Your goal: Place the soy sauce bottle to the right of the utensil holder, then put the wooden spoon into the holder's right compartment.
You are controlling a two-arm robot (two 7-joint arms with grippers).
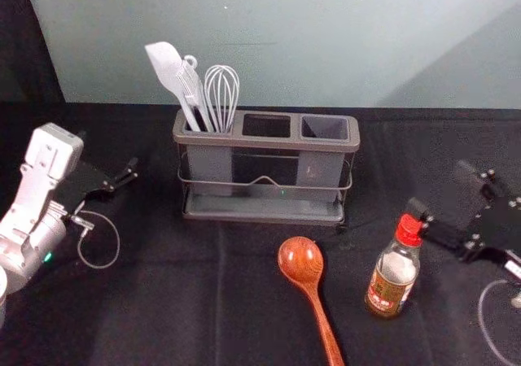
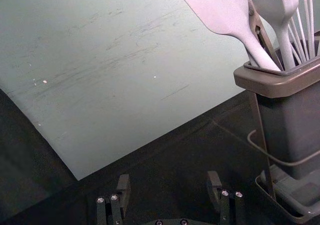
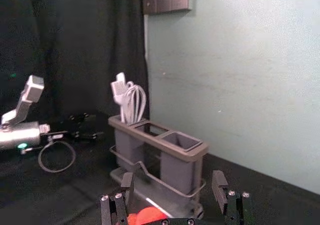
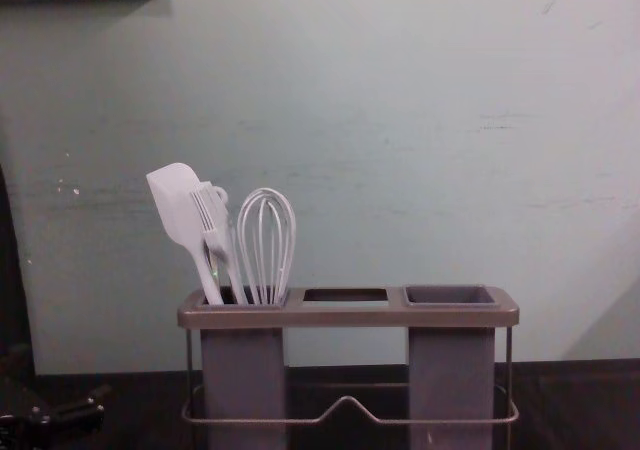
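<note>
While left end effector [image 1: 109, 152] gapes beside the holder [image 1: 269, 141], right [image 1: 439, 189] gapes near the bottle [image 1: 395, 275].

Glossy wooden spoon [image 1: 301, 260], matt grey holder [image 1: 326, 171]

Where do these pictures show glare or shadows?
Head view: small bright glints on the bowl of the wooden spoon, and a slanting shadow on the wall at the right; chest view: that slanting shadow again, low at the right; left wrist view: a washed-out patch of glare on the pale spatula; right wrist view: a green light glowing at the left.
</note>
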